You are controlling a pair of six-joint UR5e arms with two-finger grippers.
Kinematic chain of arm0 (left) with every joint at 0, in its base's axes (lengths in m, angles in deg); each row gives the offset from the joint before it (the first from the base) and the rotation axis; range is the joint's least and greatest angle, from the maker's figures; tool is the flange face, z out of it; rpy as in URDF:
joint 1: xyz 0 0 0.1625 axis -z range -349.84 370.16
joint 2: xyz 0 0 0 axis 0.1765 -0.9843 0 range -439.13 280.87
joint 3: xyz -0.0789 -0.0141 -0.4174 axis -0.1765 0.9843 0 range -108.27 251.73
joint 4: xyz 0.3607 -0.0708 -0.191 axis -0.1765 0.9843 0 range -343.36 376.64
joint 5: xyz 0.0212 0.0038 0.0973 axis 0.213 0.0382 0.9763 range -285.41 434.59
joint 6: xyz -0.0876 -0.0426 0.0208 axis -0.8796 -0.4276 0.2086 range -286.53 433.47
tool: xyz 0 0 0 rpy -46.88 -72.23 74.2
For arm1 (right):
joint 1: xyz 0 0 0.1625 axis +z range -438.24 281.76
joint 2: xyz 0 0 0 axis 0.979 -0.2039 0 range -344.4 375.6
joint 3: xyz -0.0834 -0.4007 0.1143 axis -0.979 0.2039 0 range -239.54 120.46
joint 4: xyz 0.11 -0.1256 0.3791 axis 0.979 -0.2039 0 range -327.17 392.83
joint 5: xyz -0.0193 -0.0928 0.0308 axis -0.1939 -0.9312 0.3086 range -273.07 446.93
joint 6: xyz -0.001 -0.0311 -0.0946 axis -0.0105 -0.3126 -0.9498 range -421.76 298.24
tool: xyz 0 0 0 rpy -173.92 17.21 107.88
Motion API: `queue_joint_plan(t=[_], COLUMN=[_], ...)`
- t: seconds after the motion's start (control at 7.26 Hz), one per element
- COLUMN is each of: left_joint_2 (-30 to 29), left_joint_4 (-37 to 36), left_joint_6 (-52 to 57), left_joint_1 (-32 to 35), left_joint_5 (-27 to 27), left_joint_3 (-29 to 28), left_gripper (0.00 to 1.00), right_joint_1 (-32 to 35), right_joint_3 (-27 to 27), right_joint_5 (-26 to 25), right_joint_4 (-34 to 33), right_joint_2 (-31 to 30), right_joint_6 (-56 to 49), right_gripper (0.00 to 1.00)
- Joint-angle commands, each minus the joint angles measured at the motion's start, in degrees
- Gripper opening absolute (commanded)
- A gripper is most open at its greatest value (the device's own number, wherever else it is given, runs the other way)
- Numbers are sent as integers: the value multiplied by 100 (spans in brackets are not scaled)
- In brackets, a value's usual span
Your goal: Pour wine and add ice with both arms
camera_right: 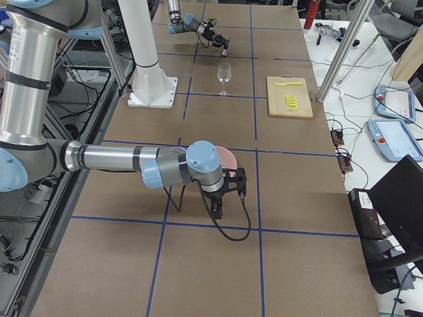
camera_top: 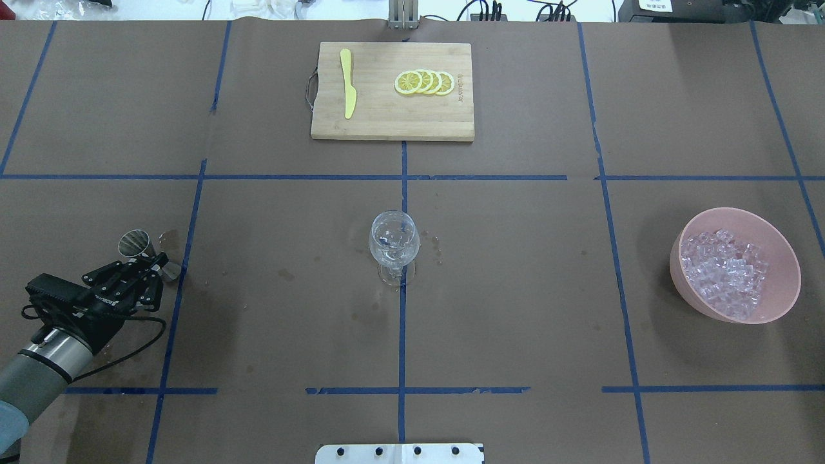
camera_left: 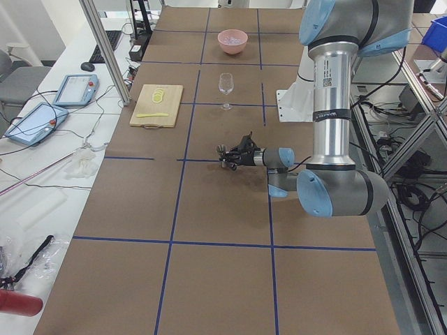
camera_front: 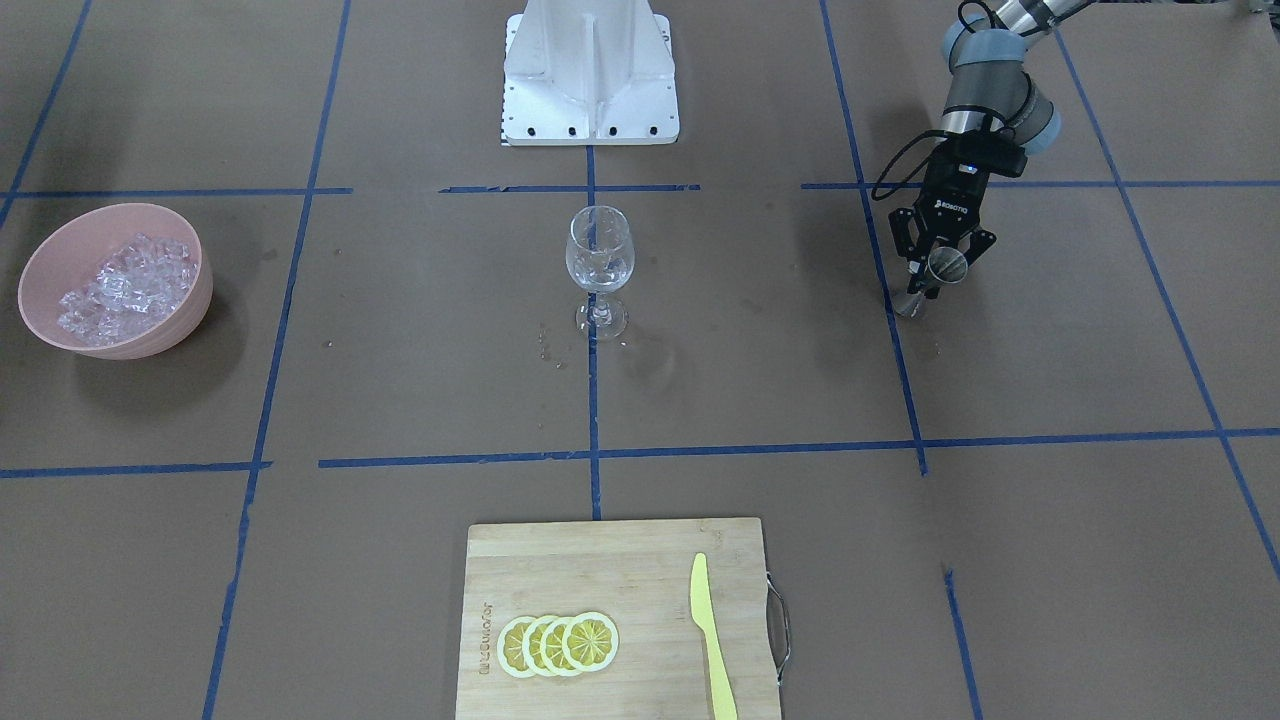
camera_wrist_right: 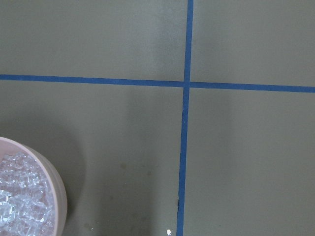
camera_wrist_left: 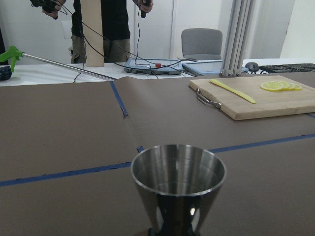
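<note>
Left claw [camera_front: 933, 275] pinches a steel jigger [camera_wrist_left: 178, 182]; right claw [camera_right: 218, 210] hangs beside the pink bowl [camera_front: 170, 335], open and empty.

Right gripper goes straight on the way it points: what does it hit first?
Likely the bare table by the tape cross: the right gripper points down, with the pink bowl off to one side. Height unclear.
</note>
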Motion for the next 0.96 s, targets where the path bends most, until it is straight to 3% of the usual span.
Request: queue_joint_plan(t=[0.0,0.28,0.41,0.55,0.83], left_joint_2=[-13,-13,-13,-13,-13], left_joint_4=[-5,4,12,47,91], left_joint_6=[15,15,15,15,15], left_joint_1=[-26,-53,-61,-61,-53], left_joint_5=[6,23,41,58,67], left_joint_3=[-79,-89,-72,-45,42], left_gripper=[2,15,51,100,100], right_joint_1=[0,0,0,0,0], right_joint_3=[1,1,-8,-8,-34], right_joint_5=[0,0,0,0,0], right_joint_4=[0,0,0,0,0], right_joint_2=[0,0,-9,-17,-26], right_joint_6=[0,0,0,0,0], right_gripper=[100,100,100,100,100])
